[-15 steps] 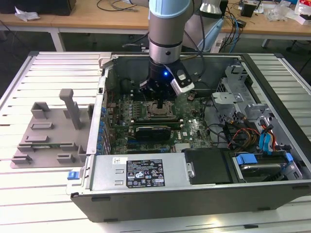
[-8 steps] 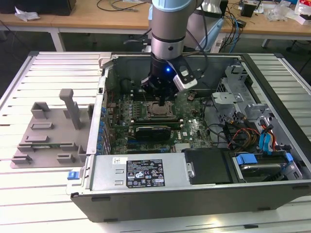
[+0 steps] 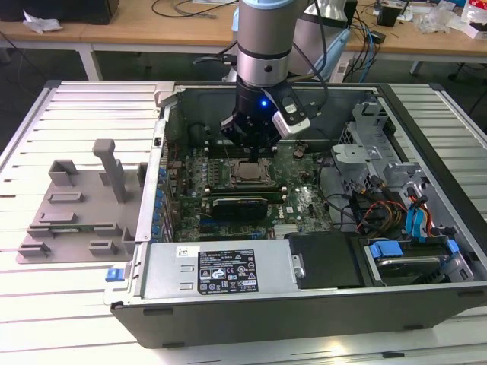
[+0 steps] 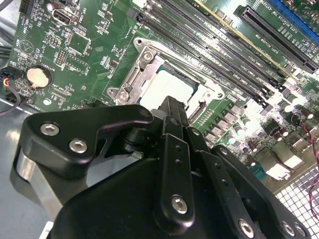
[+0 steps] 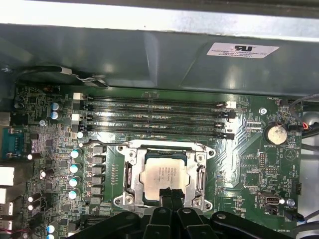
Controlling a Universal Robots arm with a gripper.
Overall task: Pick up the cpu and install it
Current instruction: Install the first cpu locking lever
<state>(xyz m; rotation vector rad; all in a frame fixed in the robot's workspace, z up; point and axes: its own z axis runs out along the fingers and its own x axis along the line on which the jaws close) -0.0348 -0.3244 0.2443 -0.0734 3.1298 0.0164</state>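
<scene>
First wrist view: gripper (image 5: 170, 195), fingertips pressed together with nothing between them, positioned over one edge of the cpu (image 5: 162, 175); whether they touch it cannot be told. Cpu lies flat in the metal socket frame (image 5: 130, 168) on the green motherboard (image 5: 249, 159), inside the open computer case (image 3: 266, 313).

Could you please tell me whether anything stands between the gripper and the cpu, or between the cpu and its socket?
Nothing visible does. In the first wrist view the cpu lies inside the socket frame, and the gripper is directly over the cpu's edge, its fingers together, with nothing between them.
</scene>
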